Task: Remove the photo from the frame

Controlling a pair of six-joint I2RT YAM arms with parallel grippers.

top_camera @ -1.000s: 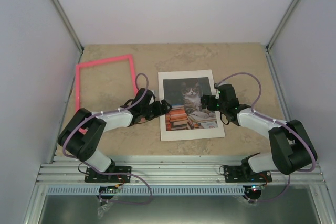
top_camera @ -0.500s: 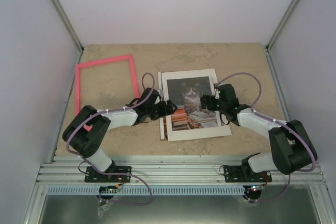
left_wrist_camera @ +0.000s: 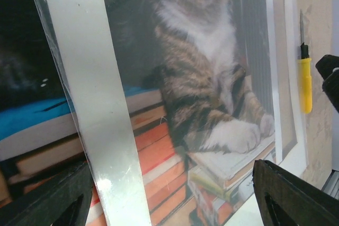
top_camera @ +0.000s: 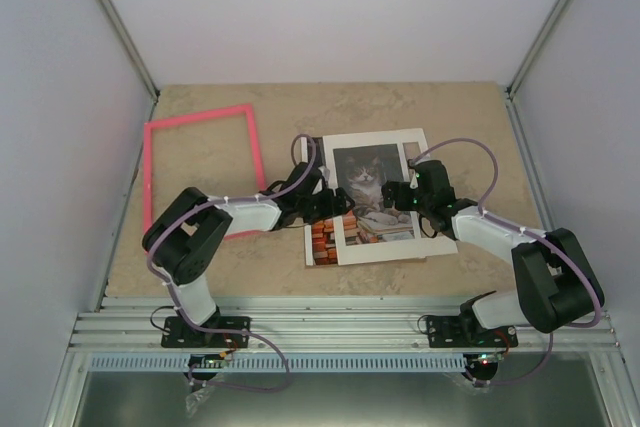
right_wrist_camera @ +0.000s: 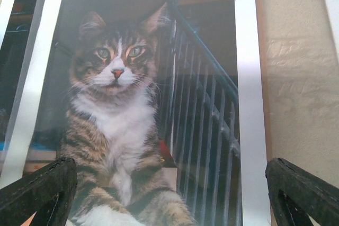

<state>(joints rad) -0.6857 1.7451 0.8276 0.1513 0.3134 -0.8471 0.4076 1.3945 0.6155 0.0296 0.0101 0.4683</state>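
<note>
On the desk [top_camera: 450,117] we see the frame [top_camera: 200,115] lying toward 10 o'clock, with bare desk showing through it. The photo [top_camera: 372,179] lies flat outside it, near the centre. Our left gripper [top_camera: 332,207], fingers apart, sits at the photo's 9 o'clock edge. The right gripper [top_camera: 395,195], likewise spread, is toward 3 o'clock.

The frame [top_camera: 197,115] is bright pink. The photo [right_wrist_camera: 116,109] shows a grey tabby cat with dark stripes and a white chest, above orange and blue books. The table [top_camera: 450,117] is beige and marbled.
</note>
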